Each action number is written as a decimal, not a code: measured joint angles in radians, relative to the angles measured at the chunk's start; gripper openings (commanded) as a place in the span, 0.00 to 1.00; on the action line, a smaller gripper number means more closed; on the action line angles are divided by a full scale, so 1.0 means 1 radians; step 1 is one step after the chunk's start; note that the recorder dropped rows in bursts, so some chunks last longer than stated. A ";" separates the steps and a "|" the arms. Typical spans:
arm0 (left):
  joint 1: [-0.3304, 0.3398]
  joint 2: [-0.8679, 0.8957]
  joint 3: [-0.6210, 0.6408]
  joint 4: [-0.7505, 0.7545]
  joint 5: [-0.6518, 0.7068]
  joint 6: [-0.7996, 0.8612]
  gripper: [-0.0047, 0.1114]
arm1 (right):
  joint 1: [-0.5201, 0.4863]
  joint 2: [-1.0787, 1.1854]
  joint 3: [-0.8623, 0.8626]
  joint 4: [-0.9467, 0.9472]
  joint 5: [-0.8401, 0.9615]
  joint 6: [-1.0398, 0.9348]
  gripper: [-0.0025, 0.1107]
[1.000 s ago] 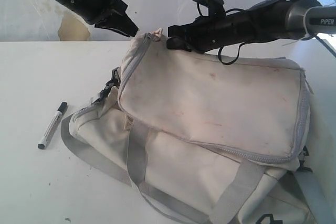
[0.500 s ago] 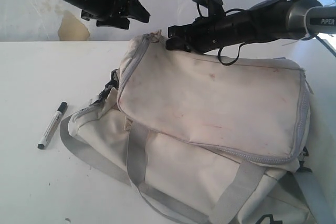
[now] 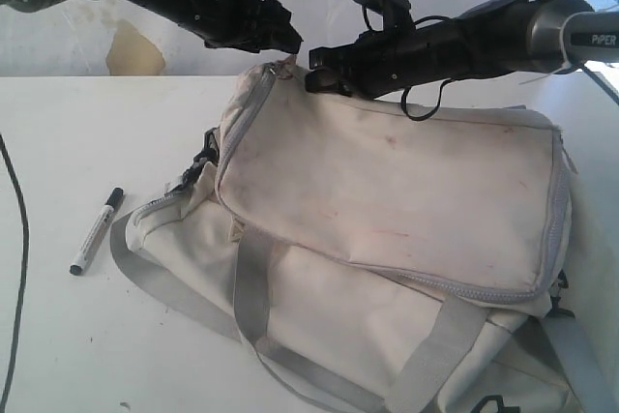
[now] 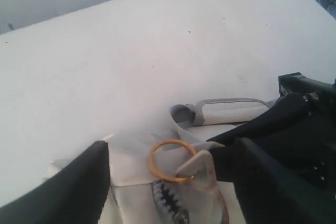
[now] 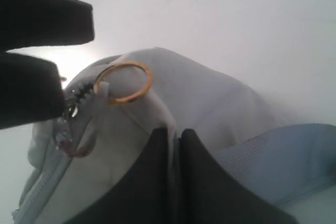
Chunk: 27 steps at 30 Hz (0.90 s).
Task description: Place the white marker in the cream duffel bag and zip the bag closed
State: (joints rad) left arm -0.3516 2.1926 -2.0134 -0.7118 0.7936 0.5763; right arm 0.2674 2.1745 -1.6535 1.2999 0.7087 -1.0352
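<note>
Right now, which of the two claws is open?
The left claw: its fingers stand wide apart either side of the gold ring on the cream duffel bag. The right claw is shut, pinching the bag's fabric.

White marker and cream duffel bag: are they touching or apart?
Apart. The exterior view shows bare table between the white marker and the cream duffel bag, whose grey strap lies nearest.
</note>
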 measured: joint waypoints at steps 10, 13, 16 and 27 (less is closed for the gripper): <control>-0.023 0.000 0.000 0.072 -0.016 0.018 0.66 | 0.000 0.000 0.000 -0.012 -0.004 0.000 0.02; -0.025 0.000 0.000 0.072 0.011 0.046 0.66 | 0.000 0.000 0.000 -0.023 -0.004 0.000 0.02; -0.026 0.002 0.000 0.067 0.040 0.085 0.66 | 0.000 0.000 0.000 -0.032 -0.004 0.000 0.02; -0.028 0.017 0.000 0.055 0.023 0.182 0.66 | 0.000 0.000 0.000 -0.090 0.018 -0.070 0.02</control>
State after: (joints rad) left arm -0.3793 2.2101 -2.0134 -0.6572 0.8164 0.7583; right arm 0.2674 2.1745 -1.6535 1.2102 0.7272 -1.1055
